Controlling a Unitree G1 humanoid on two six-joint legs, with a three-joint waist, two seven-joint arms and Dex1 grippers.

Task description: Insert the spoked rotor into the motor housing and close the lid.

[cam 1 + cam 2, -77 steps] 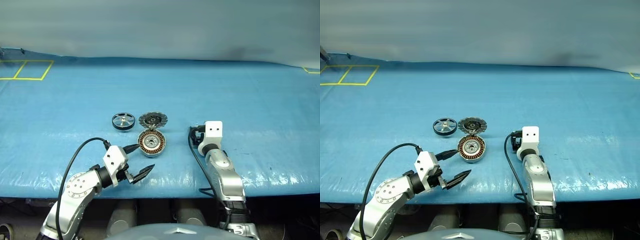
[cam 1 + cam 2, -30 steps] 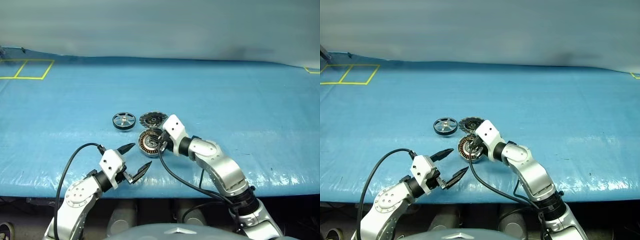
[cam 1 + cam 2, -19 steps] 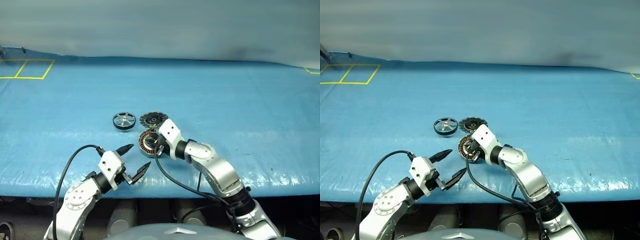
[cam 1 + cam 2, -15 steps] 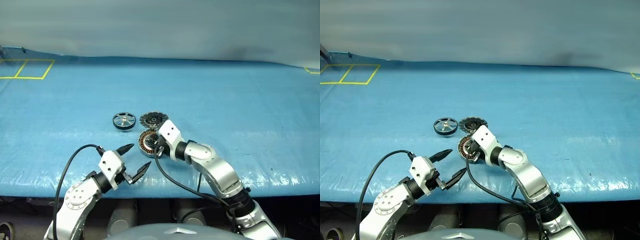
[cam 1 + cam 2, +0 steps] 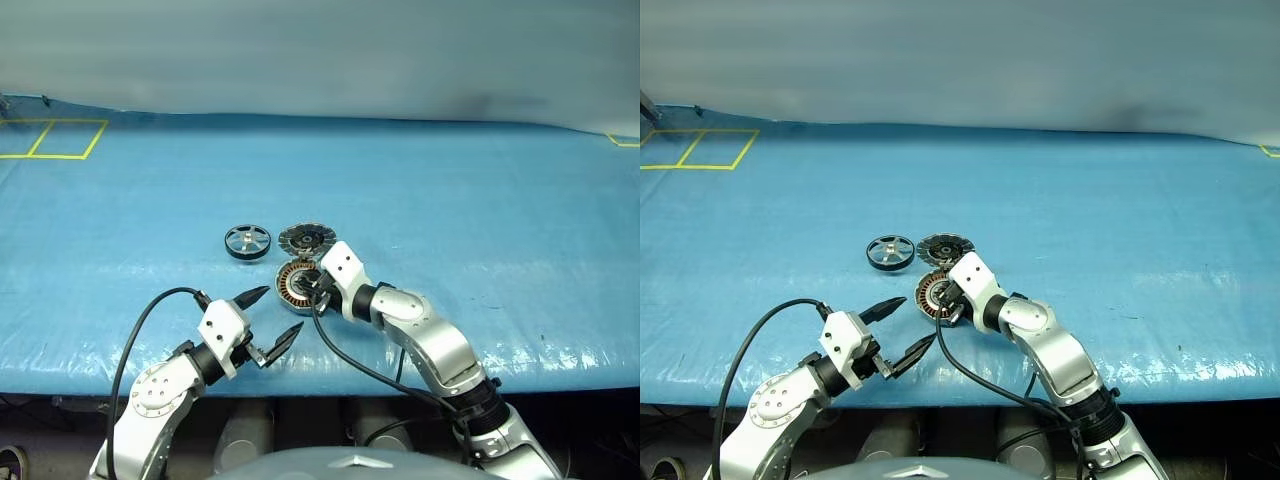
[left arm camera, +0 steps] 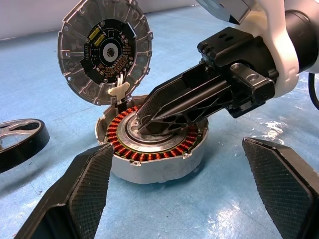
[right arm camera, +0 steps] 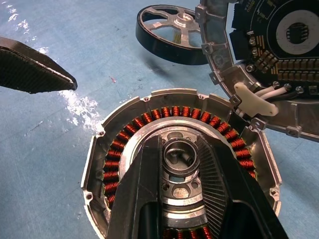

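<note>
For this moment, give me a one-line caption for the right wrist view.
Right gripper reaches into the open motor housing around its central hub, the lid hinged up and the spoked rotor on the table behind.

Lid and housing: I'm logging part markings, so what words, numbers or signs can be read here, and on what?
None can be read.
Lid: its board carries small components, with no print that can be made out.
Housing: bare metal and copper windings, no marking.
Rotor: plain rim and spokes, no label.
Table cover: yellow tape lines at the far corners, no writing.
</note>
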